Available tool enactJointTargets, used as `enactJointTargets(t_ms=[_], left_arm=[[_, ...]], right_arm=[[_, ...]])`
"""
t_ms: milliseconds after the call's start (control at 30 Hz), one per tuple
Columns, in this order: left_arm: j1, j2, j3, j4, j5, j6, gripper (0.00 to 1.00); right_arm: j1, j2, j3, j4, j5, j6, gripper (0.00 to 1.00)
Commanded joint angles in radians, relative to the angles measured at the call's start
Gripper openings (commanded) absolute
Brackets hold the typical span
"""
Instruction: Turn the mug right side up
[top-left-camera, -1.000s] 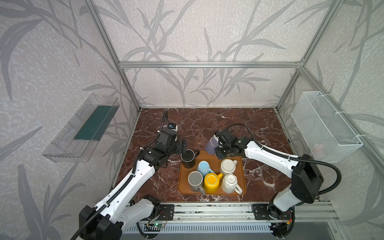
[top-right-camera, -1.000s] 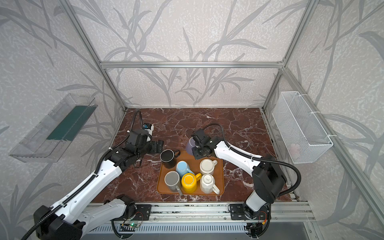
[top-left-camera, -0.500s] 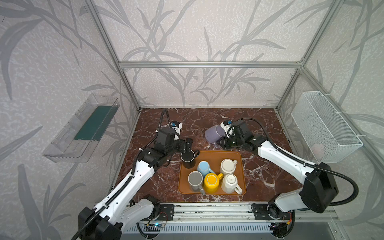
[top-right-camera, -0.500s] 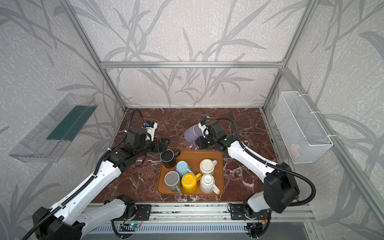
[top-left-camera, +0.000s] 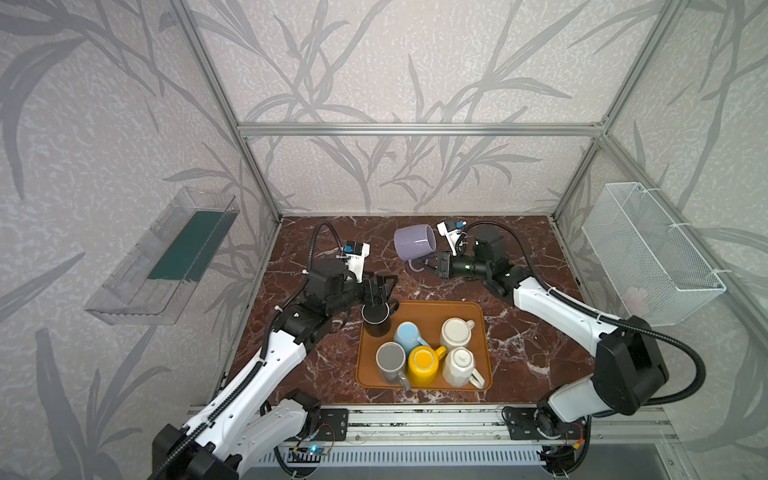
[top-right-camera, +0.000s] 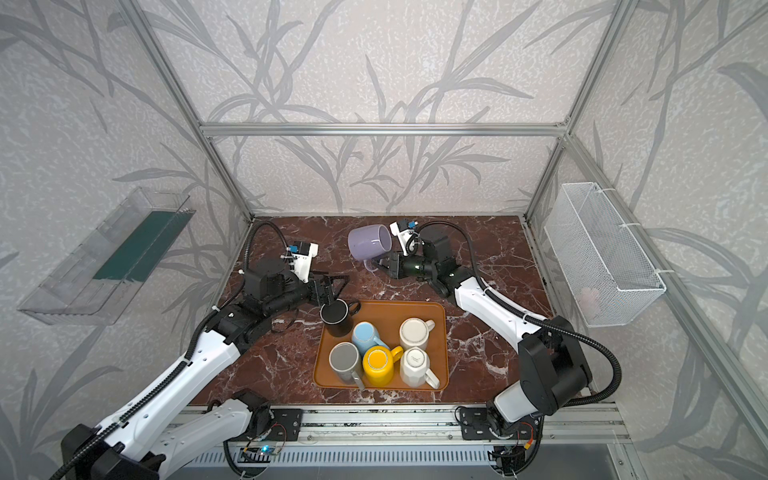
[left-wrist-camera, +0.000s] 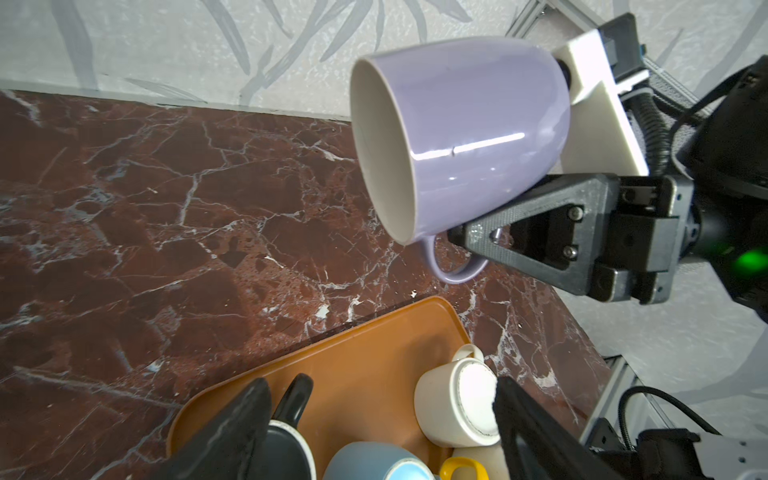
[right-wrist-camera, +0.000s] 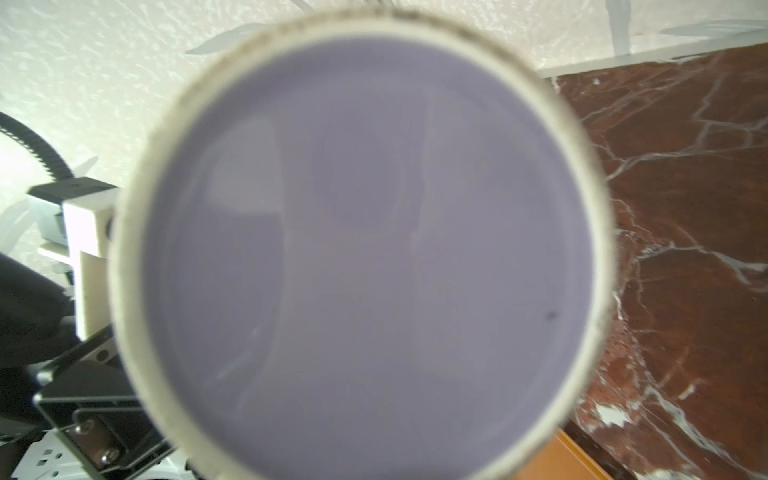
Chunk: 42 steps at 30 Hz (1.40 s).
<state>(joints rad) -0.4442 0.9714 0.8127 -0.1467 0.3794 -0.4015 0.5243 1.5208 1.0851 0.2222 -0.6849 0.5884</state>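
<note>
The lilac mug (top-left-camera: 413, 245) (top-right-camera: 369, 243) (left-wrist-camera: 465, 124) hangs in the air over the back of the marble table, tipped on its side with its mouth to the left. My right gripper (top-left-camera: 430, 264) (top-right-camera: 384, 264) (left-wrist-camera: 457, 235) is shut on its handle, which points down. In the right wrist view the mug's base (right-wrist-camera: 374, 249) fills the picture and hides the jaws. My left gripper (top-left-camera: 380, 286) (top-right-camera: 332, 286) (left-wrist-camera: 380, 395) stands open just above an upright black mug (top-left-camera: 376, 320) (left-wrist-camera: 286, 449) at the far left corner of the orange tray (top-left-camera: 419, 311) (left-wrist-camera: 365, 365), holding nothing.
On the tray stand upside-down blue (top-left-camera: 406, 334), cream (top-left-camera: 455, 332), grey (top-left-camera: 390, 361), yellow (top-left-camera: 424, 365) and white faceted (top-left-camera: 459, 365) mugs. A wire basket (top-left-camera: 648, 253) hangs on the right wall, a clear shelf (top-left-camera: 166, 257) on the left wall.
My right gripper has carried the lilac mug up and back from the tray's far edge and turned it onto its side. The left gripper has edged over the black mug, jaws slightly narrower.
</note>
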Motion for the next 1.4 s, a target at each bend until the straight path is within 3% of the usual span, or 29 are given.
enactJointTargets(t_ms=[0,633,1167,1367], left_arm=[[-0.005,-0.020,-0.037,0.157,0.095,-0.015,0.85],[-0.005,-0.020,-0.119,0.504,0.271,-0.060,0.75],[0.028,0.060,-0.127,0.708,0.353,-0.149,0.54],[0.081,0.093,-0.143,0.834,0.403,-0.235,0.38]], right_arm=[[-0.004,-0.005,0.017,0.267,-0.104,0.042,0.00],[0.003,0.077,-0.084,0.919,-0.308,0.300,0.00],[0.038,0.089,-0.097,0.964,-0.340,0.280,0.00],[0.042,0.079,-0.109,0.949,-0.339,0.259,0.00]])
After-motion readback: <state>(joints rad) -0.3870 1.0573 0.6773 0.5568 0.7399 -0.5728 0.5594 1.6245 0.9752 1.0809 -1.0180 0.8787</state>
